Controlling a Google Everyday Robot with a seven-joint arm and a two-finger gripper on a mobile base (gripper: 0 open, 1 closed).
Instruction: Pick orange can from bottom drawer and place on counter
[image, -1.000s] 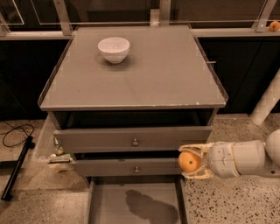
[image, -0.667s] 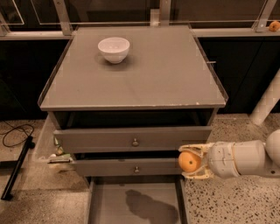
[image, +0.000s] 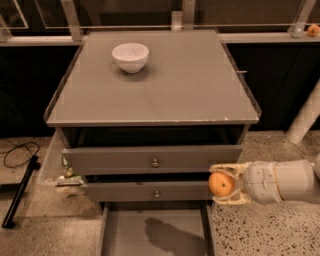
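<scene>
The orange can (image: 221, 184), a small smooth orange ball, is held between the pale fingers (image: 227, 167) of my gripper (image: 224, 184), which is shut on it. The gripper reaches in from the right, level with the lower drawer front and just past the cabinet's right side. The bottom drawer (image: 125, 235) is pulled out below, its flat gray floor bare with the arm's shadow across it. The counter (image: 165, 85) is the broad gray cabinet top above, higher than the gripper.
A white bowl (image: 130, 57) stands at the counter's back left. Two gray drawer fronts with knobs (image: 155, 162) are slightly ajar. A black cable and stand (image: 20, 190) lie on the floor at left. A white pole (image: 305, 120) rises at right. Another orange ball (image: 313, 30) rests on the far ledge.
</scene>
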